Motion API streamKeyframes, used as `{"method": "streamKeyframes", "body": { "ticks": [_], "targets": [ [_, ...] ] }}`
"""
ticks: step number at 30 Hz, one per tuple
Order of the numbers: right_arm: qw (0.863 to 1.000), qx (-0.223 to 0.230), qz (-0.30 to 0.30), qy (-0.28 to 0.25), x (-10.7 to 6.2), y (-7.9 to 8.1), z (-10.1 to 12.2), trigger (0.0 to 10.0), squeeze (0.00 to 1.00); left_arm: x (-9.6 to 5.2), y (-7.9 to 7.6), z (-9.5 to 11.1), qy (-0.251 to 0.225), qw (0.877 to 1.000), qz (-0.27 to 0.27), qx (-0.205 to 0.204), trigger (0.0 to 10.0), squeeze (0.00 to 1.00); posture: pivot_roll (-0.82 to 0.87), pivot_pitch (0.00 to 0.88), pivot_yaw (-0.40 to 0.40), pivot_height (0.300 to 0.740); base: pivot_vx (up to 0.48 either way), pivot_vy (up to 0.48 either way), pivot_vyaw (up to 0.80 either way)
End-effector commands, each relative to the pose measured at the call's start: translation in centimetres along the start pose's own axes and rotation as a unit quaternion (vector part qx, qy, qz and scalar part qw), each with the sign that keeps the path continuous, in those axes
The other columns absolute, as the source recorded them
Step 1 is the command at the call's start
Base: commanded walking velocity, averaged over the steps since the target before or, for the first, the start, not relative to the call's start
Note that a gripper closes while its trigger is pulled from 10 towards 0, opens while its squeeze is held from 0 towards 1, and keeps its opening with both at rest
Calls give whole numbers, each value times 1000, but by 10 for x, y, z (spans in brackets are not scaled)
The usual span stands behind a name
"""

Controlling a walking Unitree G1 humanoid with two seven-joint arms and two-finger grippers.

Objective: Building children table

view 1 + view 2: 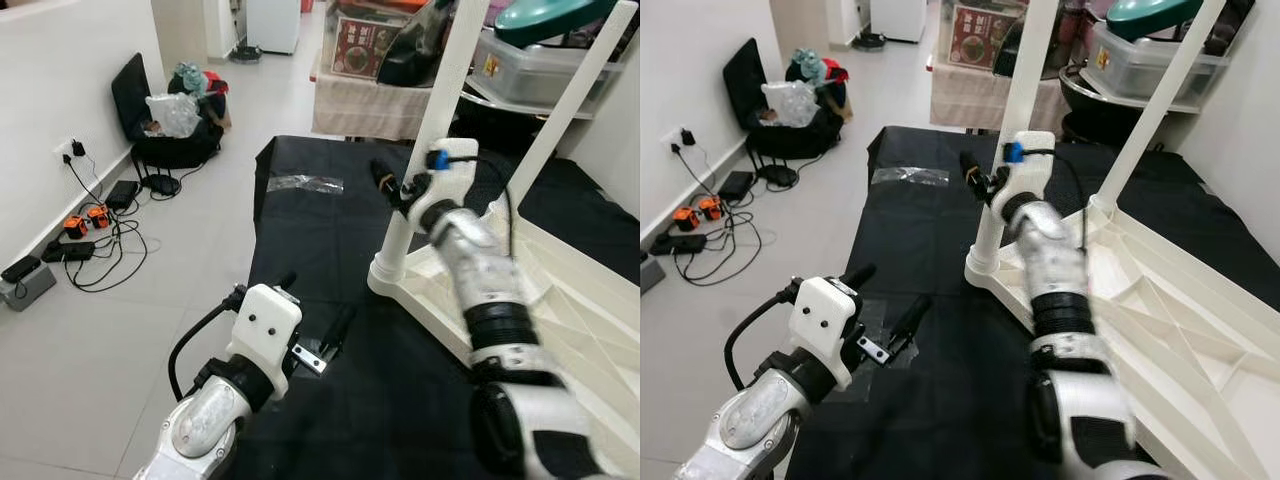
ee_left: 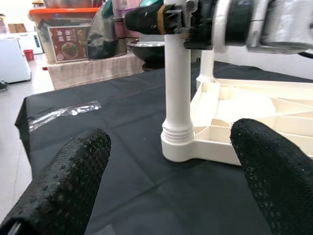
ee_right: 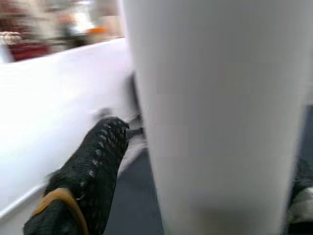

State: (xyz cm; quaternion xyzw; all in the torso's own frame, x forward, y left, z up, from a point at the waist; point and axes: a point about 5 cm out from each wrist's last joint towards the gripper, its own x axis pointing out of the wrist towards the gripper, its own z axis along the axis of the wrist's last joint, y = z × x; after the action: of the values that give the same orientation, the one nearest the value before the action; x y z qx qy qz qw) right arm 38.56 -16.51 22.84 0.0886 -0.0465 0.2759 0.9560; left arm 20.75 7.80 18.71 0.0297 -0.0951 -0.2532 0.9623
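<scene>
table top [image 1: 560, 300], white and upside down, lies on the black cloth [image 1: 330, 240] at the right of the frame. right gripper [image 1: 392, 185] is open around a table leg [image 1: 425, 150] standing up. left gripper [image 1: 315, 325] waits open, low down.

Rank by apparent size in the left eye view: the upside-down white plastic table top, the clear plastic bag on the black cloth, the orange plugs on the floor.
1. Upside-down white plastic table top, largest, though nearest the camera.
2. Clear plastic bag.
3. Orange plugs, smallest, but farther off.
</scene>
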Motion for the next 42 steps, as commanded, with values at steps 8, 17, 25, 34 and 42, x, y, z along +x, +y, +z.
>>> {"method": "streamKeyframes", "body": {
  "ticks": [8,17,25,34,42],
  "targets": [
    [944,52,318,71,-13,34,-30,10000,0,3,-1,2,-4,1000,-1,-1,10000,0,103,0,-109,740,0,0,0],
    [945,54,315,69,6,43,-39,0,0,2,0,3,-3,1000,0,1,10000,0,113,0,-117,740,0,0,0],
    [975,26,220,31,9,28,-32,0,0,1,-1,2,-3,1000,0,0,10000,0,105,0,-111,740,0,0,0],
    [980,-22,-182,78,5,-15,-47,0,0,1,0,1,-1,1000,-1,-1,10000,0,92,5,-106,740,0,0,0],
    [903,-42,-427,27,-18,-30,-36,0,0,2,-2,0,0,1000,-4,-2,10000,0,88,1,-104,740,0,0,0]
  ]
}}
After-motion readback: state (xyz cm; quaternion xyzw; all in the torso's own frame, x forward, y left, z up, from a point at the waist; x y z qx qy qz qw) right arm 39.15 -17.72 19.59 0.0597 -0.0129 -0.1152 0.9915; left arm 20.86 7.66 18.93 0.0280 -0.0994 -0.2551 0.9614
